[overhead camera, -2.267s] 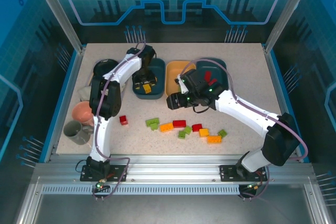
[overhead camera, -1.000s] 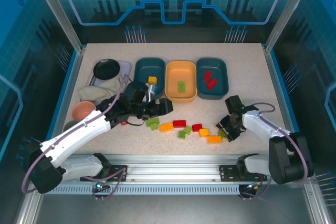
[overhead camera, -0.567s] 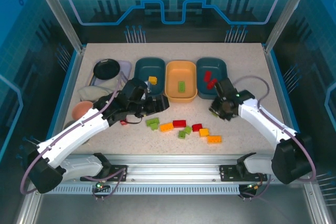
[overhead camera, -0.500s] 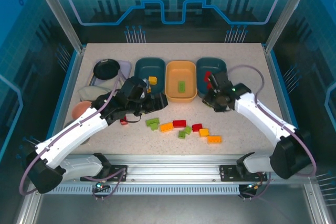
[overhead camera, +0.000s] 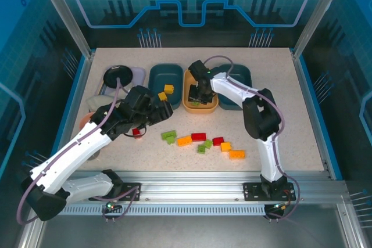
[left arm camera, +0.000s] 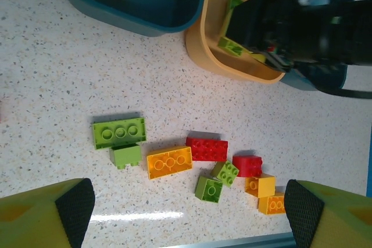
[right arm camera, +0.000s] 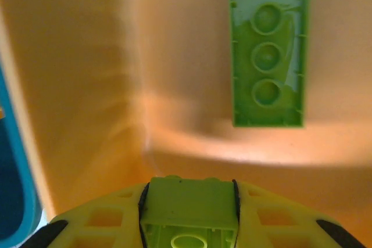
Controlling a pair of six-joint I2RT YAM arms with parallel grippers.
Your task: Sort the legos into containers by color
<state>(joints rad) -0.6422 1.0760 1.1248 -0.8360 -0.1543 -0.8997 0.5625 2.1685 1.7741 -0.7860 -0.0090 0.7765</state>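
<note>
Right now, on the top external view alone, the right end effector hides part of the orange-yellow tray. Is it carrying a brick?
Observer: Yes, a green brick is clamped in the right end effector.
Reviewer: Anything on the tray floor beneath?
Observer: One green lego showing three studs lies flat in the orange-yellow tray.
Reviewer: And the other arm?
Observer: The left end effector is open, nothing between its fingers.

The right hand [right arm camera: 189, 216] clamps a green lego [right arm camera: 189, 200] over the orange tray [right arm camera: 87, 56], near a long green brick [right arm camera: 268, 50].
</note>
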